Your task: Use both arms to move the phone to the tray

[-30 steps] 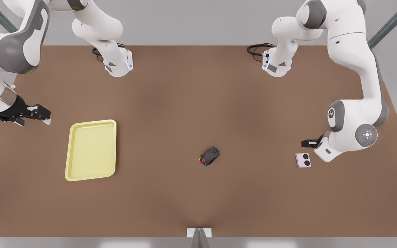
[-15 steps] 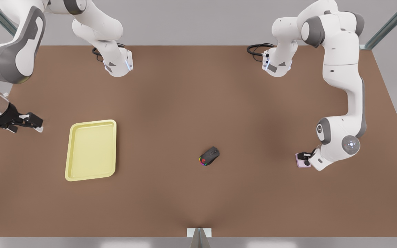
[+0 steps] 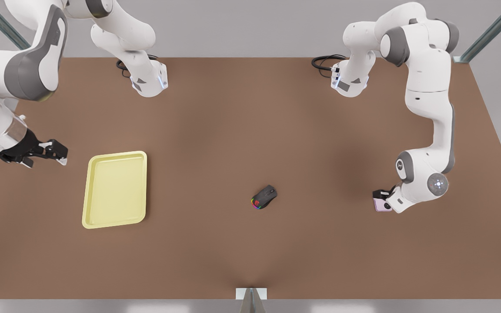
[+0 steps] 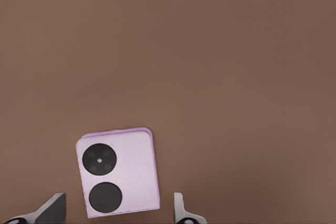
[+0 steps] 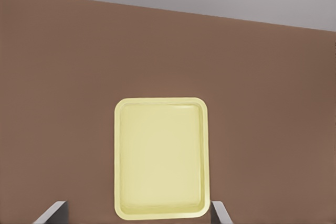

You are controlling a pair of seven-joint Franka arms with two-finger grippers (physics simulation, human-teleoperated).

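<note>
**benchbot_fan:** Down at the front view's right, near side of the table, the left gripper (image 3: 381,195) is sitting right over the phone (image 3: 381,204). In the left wrist view its fingertips (image 4: 52,209) are spread wide, one on either side of the phone (image 4: 117,172), not touching it. The phone lies flat on the table (image 3: 233,143), camera circles up. I'd call this the reach-and-grasp step, and nothing's been picked up yet.

**servo_sam:** Agreed. The next move probably calls for a bit more descent, then a squeeze across the phone's two edges and a lift. It's thin and flat, so it needs a low, square pinch or it'll slip out.

**benchbot_fan:** The right gripper (image 3: 52,149) is waiting at the front view's left, just beside the tray (image 3: 115,189), jaws spread. The mouse (image 3: 264,197) sits in the middle, well apart from both.

**servo_sam:** Versus a second ago: the left gripper was beside the phone with the whole thing uncovered, and now it's dropped over it. The right gripper has wobbled a little but is back beside the tray. Phone, tray and mouse haven't budged.
</note>
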